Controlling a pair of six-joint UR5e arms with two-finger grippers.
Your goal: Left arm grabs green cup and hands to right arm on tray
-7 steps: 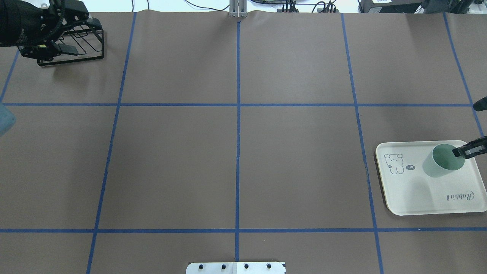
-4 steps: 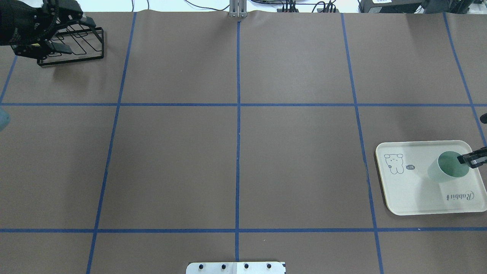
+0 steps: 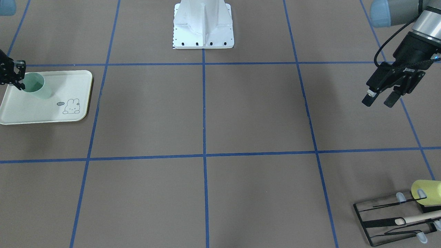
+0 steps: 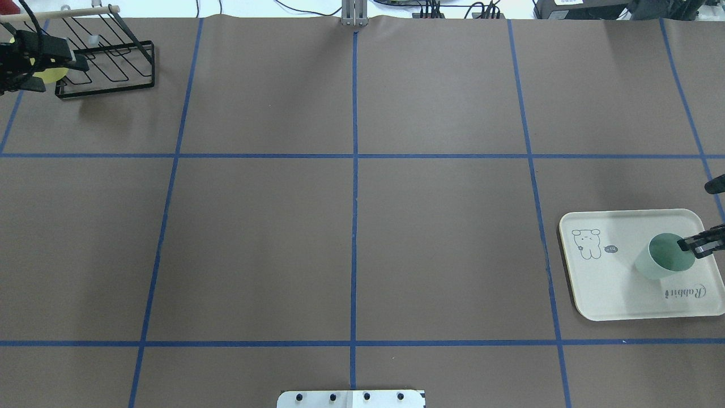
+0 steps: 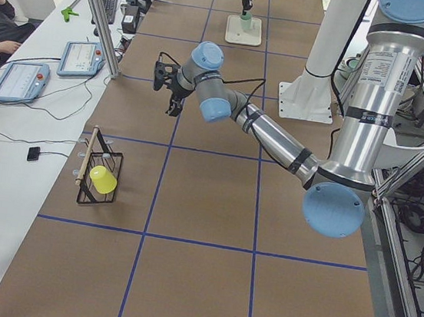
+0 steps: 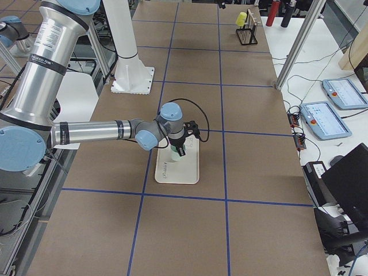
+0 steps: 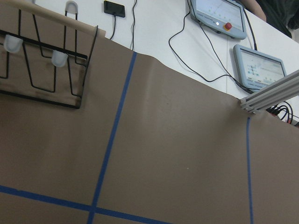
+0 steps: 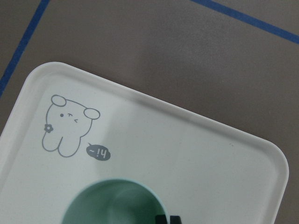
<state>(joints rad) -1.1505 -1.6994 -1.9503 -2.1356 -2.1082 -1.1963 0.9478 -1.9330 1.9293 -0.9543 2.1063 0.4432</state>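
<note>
Placing step, looks like: right end effector point(image 4: 698, 243) grasping the cup point(image 4: 661, 259) by its rim over the tray point(image 4: 600, 294), left end effector point(image 3: 379, 99) released, so next seat it flat, then let go

Brown blue-taped table point(image 3: 241, 113) bears the tray point(image 3: 41, 110) and a wire rack point(image 3: 377, 223)
</note>
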